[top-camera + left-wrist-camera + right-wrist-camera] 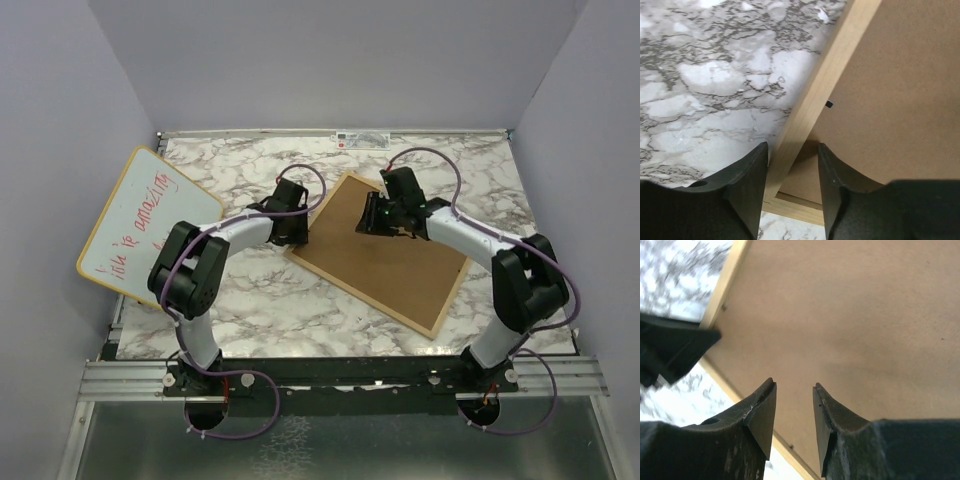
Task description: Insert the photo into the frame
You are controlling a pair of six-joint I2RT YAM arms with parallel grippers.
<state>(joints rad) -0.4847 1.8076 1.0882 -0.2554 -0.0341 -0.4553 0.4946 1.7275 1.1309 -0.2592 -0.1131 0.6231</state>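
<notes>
Out of sight, cropped or unclear

In the top view the left arm (200, 270) covers the whiteboard's (140, 215) near corner. The label (362, 138) at the far edge of the marble tabletop (250, 300) is too small to read. The brown backing board (400, 262) hides whatever lies inside the frame (385, 310). Both wrist views crop frame and board. The right wrist view blurs the marble and cuts off a black wedge (670, 347) at its left edge.
</notes>
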